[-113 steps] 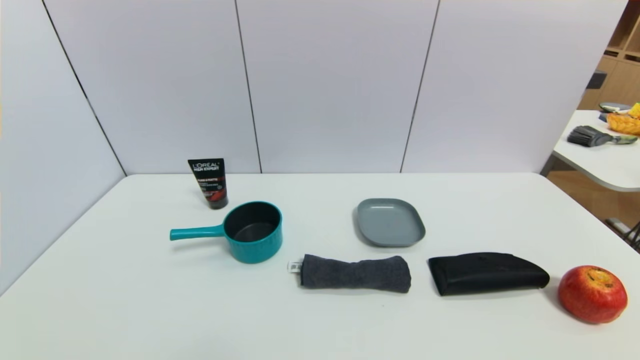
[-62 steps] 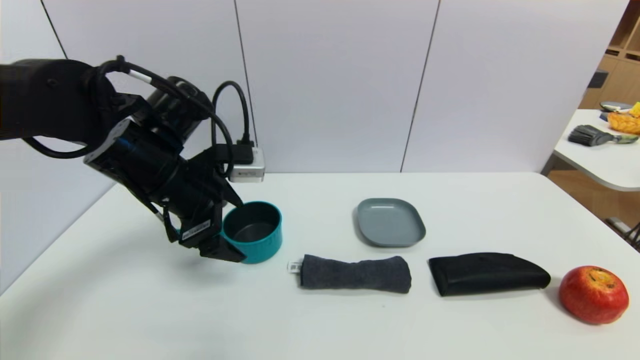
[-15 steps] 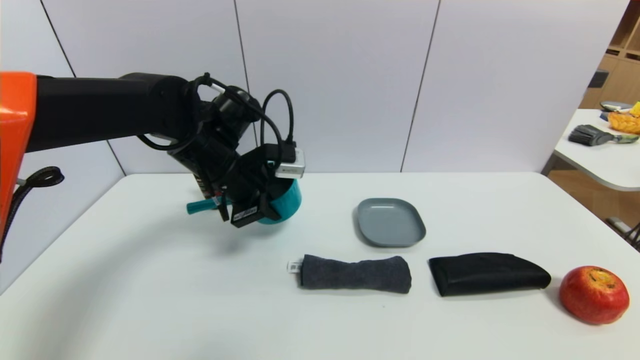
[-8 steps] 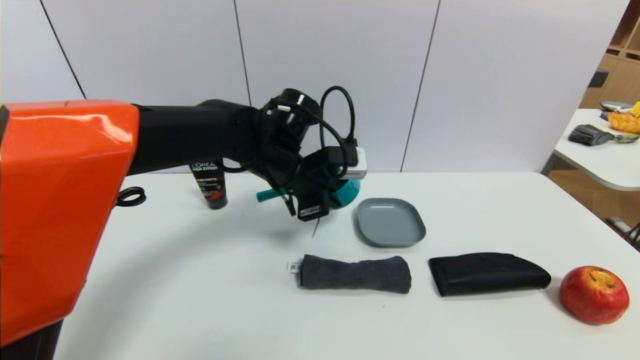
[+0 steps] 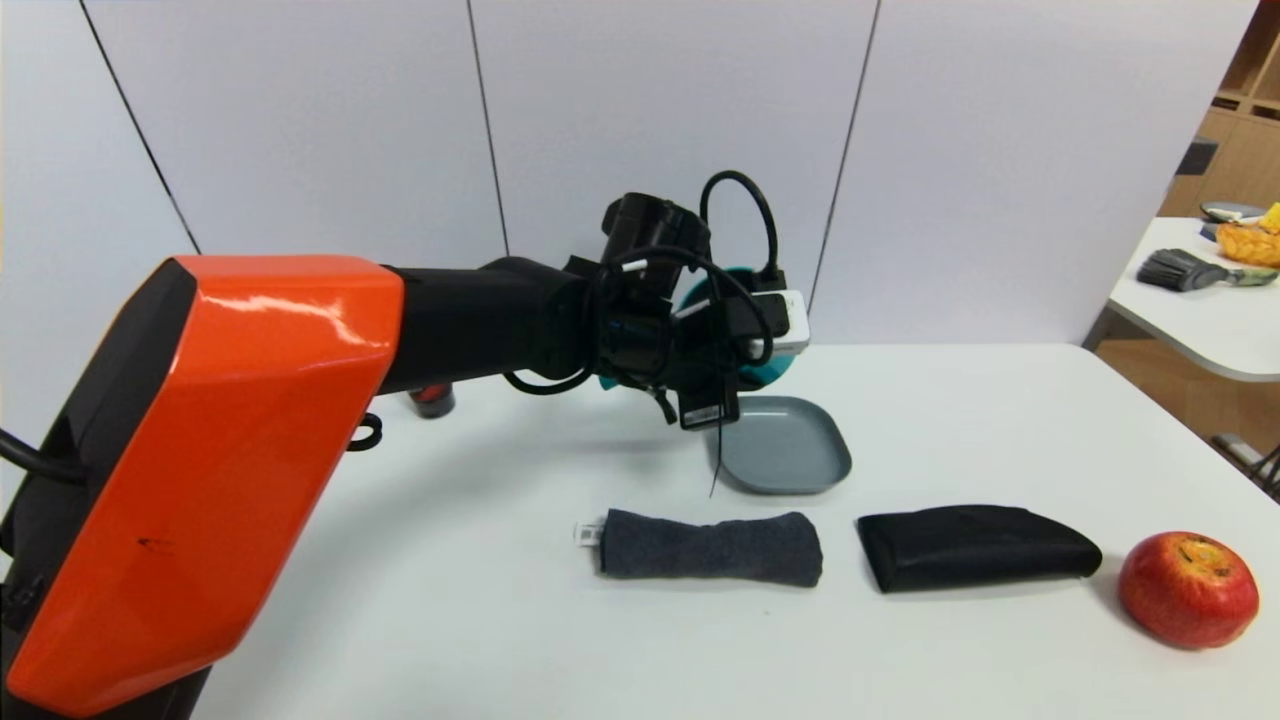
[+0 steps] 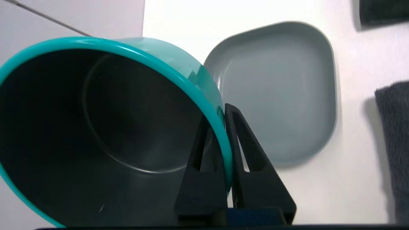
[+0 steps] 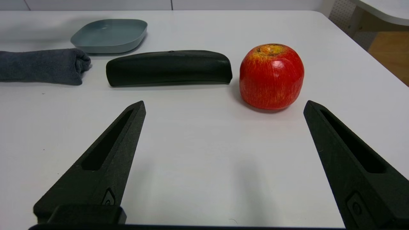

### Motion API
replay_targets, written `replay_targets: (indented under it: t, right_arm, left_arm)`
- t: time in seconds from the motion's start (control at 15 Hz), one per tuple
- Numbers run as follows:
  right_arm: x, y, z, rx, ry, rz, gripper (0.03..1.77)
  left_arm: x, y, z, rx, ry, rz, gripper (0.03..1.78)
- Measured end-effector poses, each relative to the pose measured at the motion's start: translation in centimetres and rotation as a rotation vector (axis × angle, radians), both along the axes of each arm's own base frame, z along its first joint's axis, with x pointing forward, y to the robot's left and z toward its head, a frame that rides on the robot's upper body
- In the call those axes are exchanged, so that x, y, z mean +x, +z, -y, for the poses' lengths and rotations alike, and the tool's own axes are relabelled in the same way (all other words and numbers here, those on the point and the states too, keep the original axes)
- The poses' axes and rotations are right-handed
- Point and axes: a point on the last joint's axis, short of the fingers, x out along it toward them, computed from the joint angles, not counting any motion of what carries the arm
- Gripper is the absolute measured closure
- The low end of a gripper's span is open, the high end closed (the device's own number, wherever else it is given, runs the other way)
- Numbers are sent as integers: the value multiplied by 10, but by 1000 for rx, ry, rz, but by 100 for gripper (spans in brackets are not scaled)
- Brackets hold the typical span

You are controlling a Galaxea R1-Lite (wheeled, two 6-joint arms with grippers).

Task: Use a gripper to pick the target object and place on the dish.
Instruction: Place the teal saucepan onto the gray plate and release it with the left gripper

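Table [image 5: 950,410]: carries the dish, a rolled grey towel [image 5: 710,547], a black pouch [image 5: 975,545] and an apple [image 5: 1186,587].
Saucepan [image 6: 105,127]: now in the air, tilted, at the dish's far-left edge; half a second ago it was short of it.
Dish [image 5: 790,452]: still bare; lowering comes next.
Left pincer [image 6: 223,134]: clamped on the saucepan's rim.
Right pincer [image 7: 223,121]: spread wide, idle near the apple.

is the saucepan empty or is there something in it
Empty. The left wrist view looks straight into the saucepan, held by the left gripper at its rim, and shows only its bare dark inside.
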Motion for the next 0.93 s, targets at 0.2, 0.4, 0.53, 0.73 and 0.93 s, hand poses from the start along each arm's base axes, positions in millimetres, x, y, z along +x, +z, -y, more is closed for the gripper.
replay_targets:
  t: [0.2, 0.4, 0.53, 0.73, 0.93]
  right_arm:
    - [0, 0, 0, 0, 0, 0, 9]
    - [0, 0, 0, 0, 0, 0, 9]
    - [0, 0, 0, 0, 0, 0, 9]
    - [0, 0, 0, 0, 0, 0, 9]
    - [0, 0, 0, 0, 0, 0, 9]
  left_arm:
    - [-4, -12, 12, 2, -15, -35, 168]
    - [-6, -22, 21, 15, -31, -55, 168]
    - [-7, -27, 24, 22, -34, -72, 168]
    - [-7, -32, 26, 28, -31, -91, 168]
    - [-9, -39, 25, 61, -30, -130, 168]
